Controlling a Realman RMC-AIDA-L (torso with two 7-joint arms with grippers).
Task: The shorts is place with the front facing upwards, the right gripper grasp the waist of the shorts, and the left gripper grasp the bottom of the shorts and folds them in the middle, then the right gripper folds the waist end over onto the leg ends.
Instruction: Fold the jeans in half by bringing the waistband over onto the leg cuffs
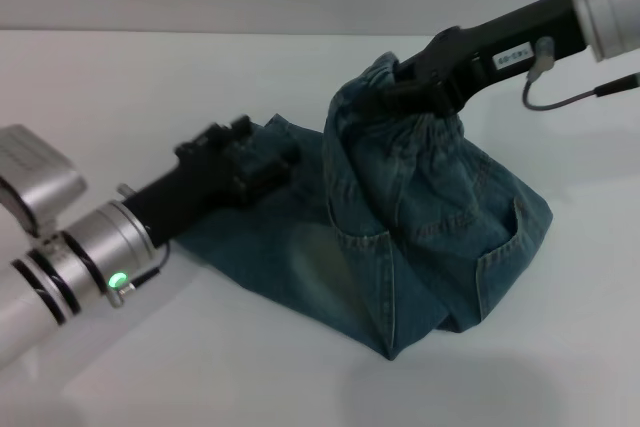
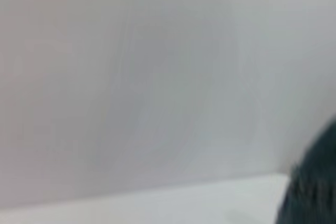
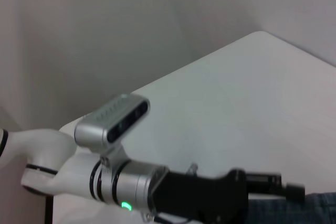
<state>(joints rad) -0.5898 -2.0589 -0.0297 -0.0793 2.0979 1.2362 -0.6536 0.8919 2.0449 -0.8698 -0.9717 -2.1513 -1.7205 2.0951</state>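
Observation:
The blue-green denim shorts lie on the white table, folded lengthwise with a stitched pocket facing up. My right gripper is shut on the ruffled waist and holds it lifted off the table, so the cloth hangs from it in a hump. The leg ends lie flat toward the left. My left gripper hovers over them. The right wrist view shows the left gripper from the side, with a strip of denim below it. In the left wrist view only a dark blurred edge of the shorts shows.
The white table stretches around the shorts, with a plain wall behind it. A table corner shows in the right wrist view. The left arm's silver wrist camera sits above its green light.

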